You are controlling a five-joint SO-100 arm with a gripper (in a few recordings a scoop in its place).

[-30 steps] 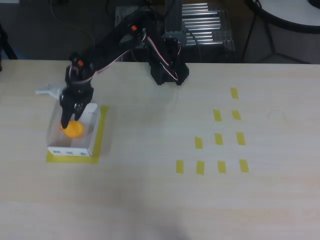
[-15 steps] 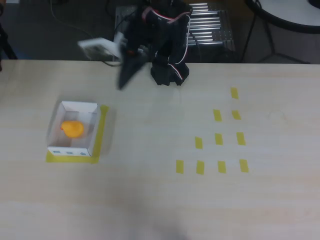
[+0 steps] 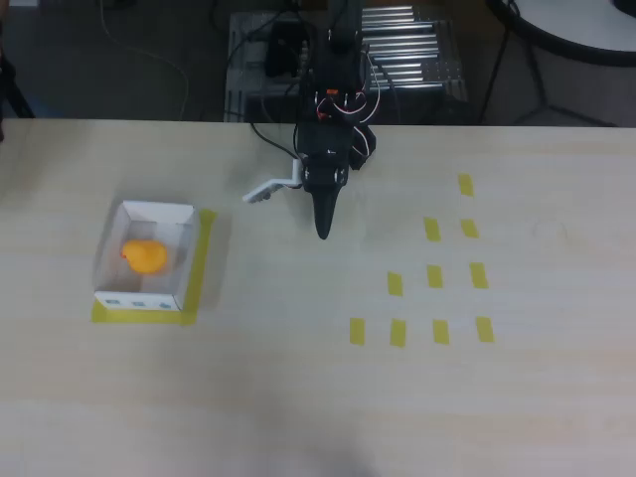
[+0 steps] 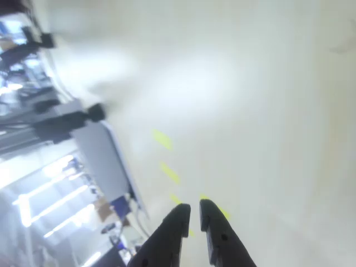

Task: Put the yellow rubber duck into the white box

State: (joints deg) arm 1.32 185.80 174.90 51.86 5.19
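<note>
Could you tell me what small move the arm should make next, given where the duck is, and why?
Probably none beyond settling at rest. The yellow rubber duck already lies inside the white box, and the gripper hangs near the arm's base, well apart from the box, fingers nearly together with nothing between them. I'd judge the task done.

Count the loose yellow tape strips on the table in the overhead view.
10, all on the table's right half: one at the top, two below, three next, four lowest. None look hidden.
</note>
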